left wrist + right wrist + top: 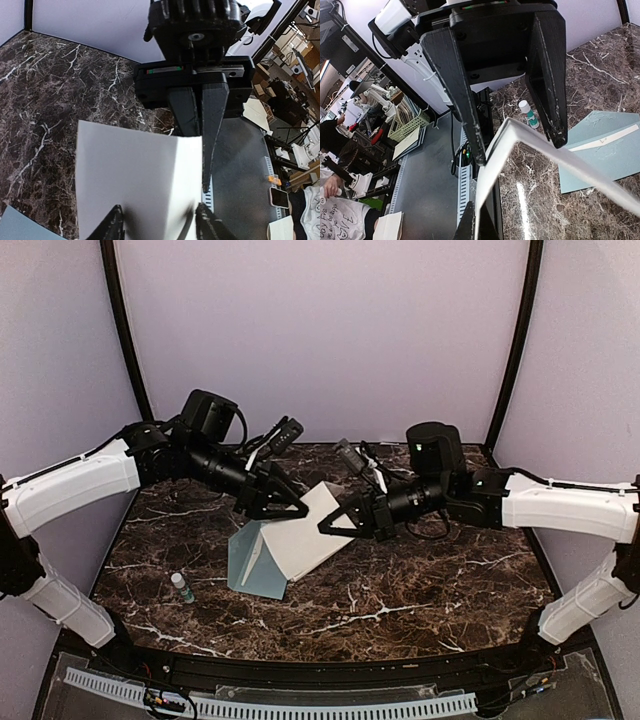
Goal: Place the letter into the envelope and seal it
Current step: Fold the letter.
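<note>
The letter (310, 535) is a whitish sheet held tilted above the marble table, its plain side filling the left wrist view (130, 175). My right gripper (330, 527) is shut on its right edge; the sheet's bent edge (490, 165) runs into those jaws (472, 220). My left gripper (290, 510) is at the sheet's upper left edge, jaws apart, with the paper lying between its fingertips (159, 220). The teal envelope (255, 560) lies at the letter's lower left end and shows in the right wrist view (610, 155) with a pale strip on it.
A small glue stick (182, 587) with a green label stands on the dark marble table (420, 590), left of the envelope. A slotted white cable rail (300, 705) runs along the near edge. Purple walls close in the back and sides.
</note>
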Controlling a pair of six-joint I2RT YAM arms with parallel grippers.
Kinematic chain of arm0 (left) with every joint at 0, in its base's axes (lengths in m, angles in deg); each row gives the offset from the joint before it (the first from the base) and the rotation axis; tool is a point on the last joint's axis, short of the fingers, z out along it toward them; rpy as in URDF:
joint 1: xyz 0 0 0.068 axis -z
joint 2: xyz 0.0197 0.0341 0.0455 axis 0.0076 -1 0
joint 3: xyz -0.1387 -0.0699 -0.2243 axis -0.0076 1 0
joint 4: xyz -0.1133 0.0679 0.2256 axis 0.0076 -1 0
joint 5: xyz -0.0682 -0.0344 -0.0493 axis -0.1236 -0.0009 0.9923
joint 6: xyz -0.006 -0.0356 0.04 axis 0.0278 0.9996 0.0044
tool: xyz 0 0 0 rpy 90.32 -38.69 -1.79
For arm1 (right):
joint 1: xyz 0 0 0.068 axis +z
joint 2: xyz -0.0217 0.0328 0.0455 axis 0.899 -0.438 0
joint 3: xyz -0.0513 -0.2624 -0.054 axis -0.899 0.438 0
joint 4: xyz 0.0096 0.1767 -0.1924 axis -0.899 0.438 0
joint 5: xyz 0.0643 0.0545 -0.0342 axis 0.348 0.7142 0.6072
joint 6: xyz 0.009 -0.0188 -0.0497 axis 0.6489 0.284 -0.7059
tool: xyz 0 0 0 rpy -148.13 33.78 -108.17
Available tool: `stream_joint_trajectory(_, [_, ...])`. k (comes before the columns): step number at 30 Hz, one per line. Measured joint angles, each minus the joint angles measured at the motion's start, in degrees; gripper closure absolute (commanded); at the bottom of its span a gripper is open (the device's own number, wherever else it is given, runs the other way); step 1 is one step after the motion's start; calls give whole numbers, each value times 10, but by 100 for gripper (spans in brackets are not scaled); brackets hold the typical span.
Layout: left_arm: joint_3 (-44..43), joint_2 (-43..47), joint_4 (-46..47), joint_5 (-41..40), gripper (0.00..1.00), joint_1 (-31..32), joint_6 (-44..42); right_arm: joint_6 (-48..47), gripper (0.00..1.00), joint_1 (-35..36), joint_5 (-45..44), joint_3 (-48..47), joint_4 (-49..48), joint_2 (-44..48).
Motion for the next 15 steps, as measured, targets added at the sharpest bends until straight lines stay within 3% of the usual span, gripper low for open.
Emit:
stream_joint_trajectory(6, [-1,0,-5,16,83,0,-3,-8,100,0,-2,-2,18,-3])
stream_joint_trajectory(12, [-1,0,-12,28,99,0,-6,-13,100,0,-9,-2,28,-3])
stream_joint_trajectory(15, [-1,0,-13,38,100,0,-4,-16,100,0,-18,-2,40,-3])
